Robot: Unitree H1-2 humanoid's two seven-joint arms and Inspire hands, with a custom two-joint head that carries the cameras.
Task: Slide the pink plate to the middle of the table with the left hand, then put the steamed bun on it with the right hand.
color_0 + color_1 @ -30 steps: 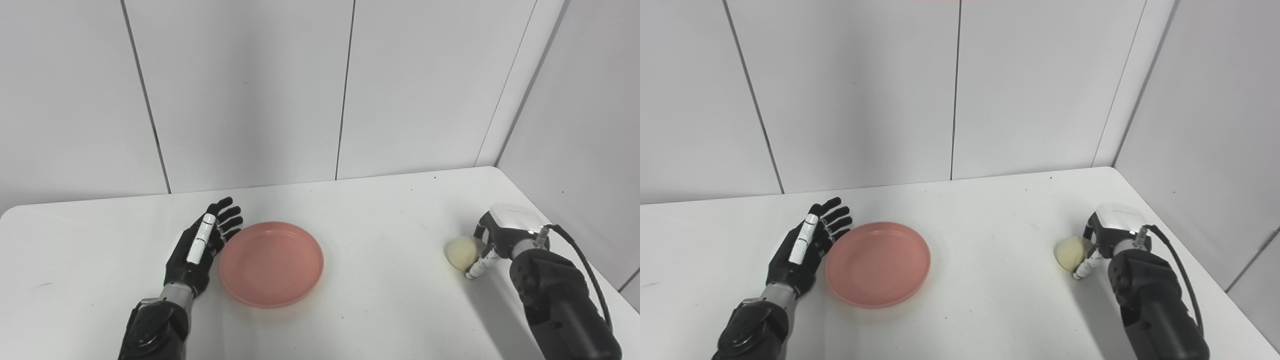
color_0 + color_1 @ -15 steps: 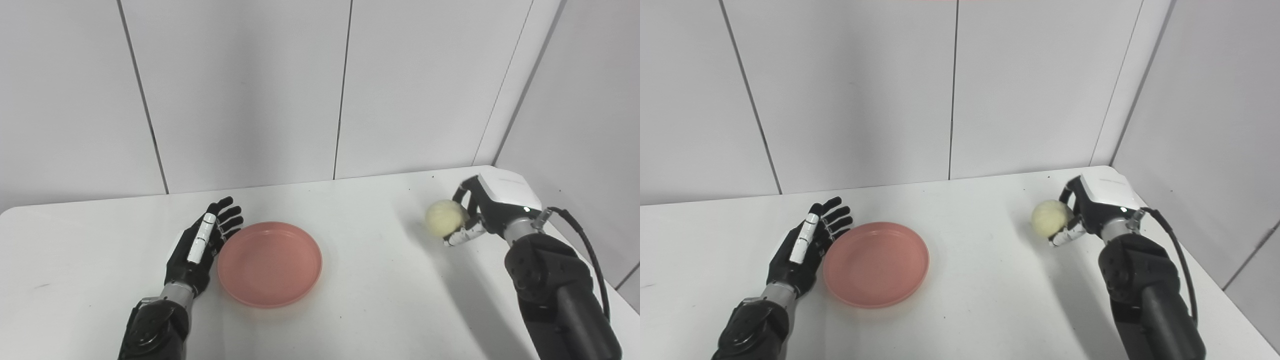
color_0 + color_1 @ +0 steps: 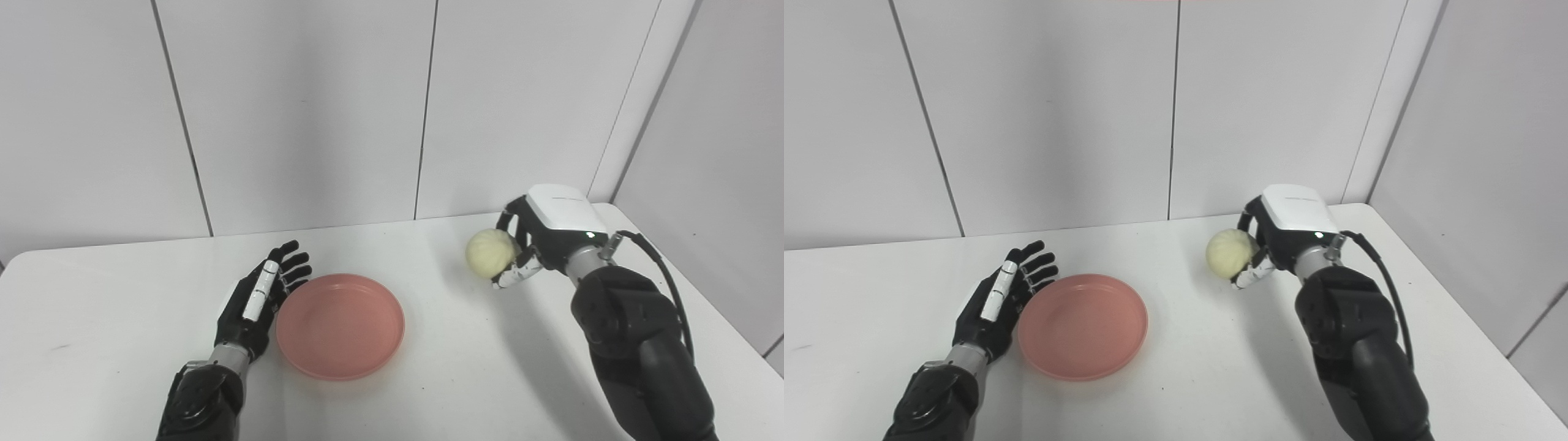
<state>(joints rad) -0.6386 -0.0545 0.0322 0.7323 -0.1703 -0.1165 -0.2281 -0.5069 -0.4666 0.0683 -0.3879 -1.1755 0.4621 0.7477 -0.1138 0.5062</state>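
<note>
The pink plate (image 3: 340,325) lies flat on the white table (image 3: 110,331), a little left of its middle, and is empty. My left hand (image 3: 262,297) is open, fingers straight, resting against the plate's left rim. My right hand (image 3: 547,236) is shut on the pale yellow steamed bun (image 3: 490,253) and holds it in the air above the table, to the right of the plate and farther back. Both also show in the right eye view: the plate (image 3: 1083,326) and the bun (image 3: 1230,253).
White wall panels stand right behind the table. The table's right edge (image 3: 692,288) runs close to my right arm, with a side wall beyond it. A black cable (image 3: 664,275) loops off my right wrist.
My right hand has lifted the bun off the table at the right and carried it up and leftward toward the plate. My left hand and the plate have stayed put; the camera shifted slightly.
</note>
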